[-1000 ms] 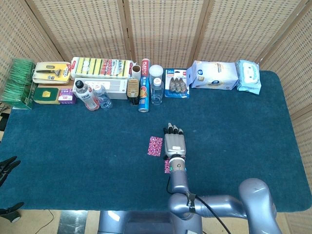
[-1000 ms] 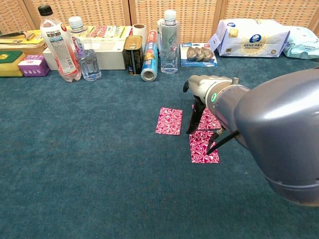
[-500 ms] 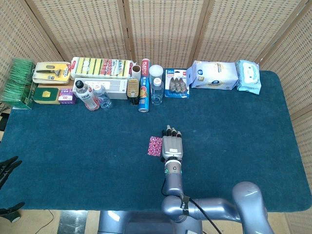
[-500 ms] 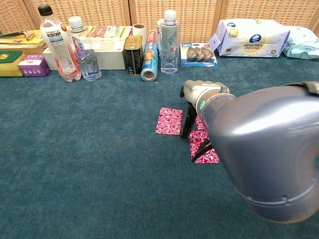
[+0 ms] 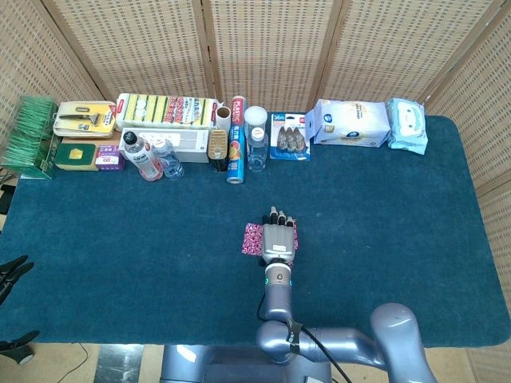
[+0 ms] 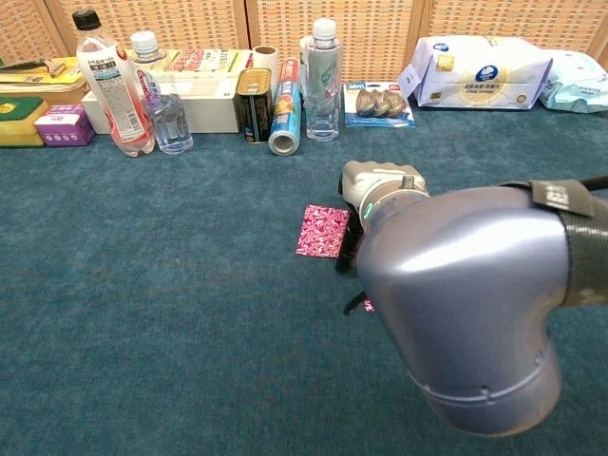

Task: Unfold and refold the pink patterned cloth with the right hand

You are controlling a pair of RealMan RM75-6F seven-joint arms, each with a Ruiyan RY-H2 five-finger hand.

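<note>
Three pink patterned pieces lie mid-table on the blue table cover. My right hand (image 5: 277,237) rests flat and back-up over them, fingers pointing toward the far side. Pink shows on both sides of the hand, a larger patch at left and a sliver at right. In the chest view one piece (image 6: 321,231) peeks out left of my big grey right arm, and the dark fingers (image 6: 348,255) reach down to its right edge. The arm hides whether they pinch it. My left hand (image 5: 11,272) shows only as dark spread fingers off the table's left edge, holding nothing.
Along the far edge stand bottles (image 5: 142,157), a foil roll (image 5: 235,152), a clear jar (image 5: 255,137), sponge packs (image 5: 166,110) and wipe packs (image 5: 352,123). The blue table cover (image 5: 383,223) stretches bare to the right of the hand.
My right hand and forearm slid left across the pink pieces. The lower pink piece seen earlier in the chest view is now hidden behind the arm. The left hand stayed put.
</note>
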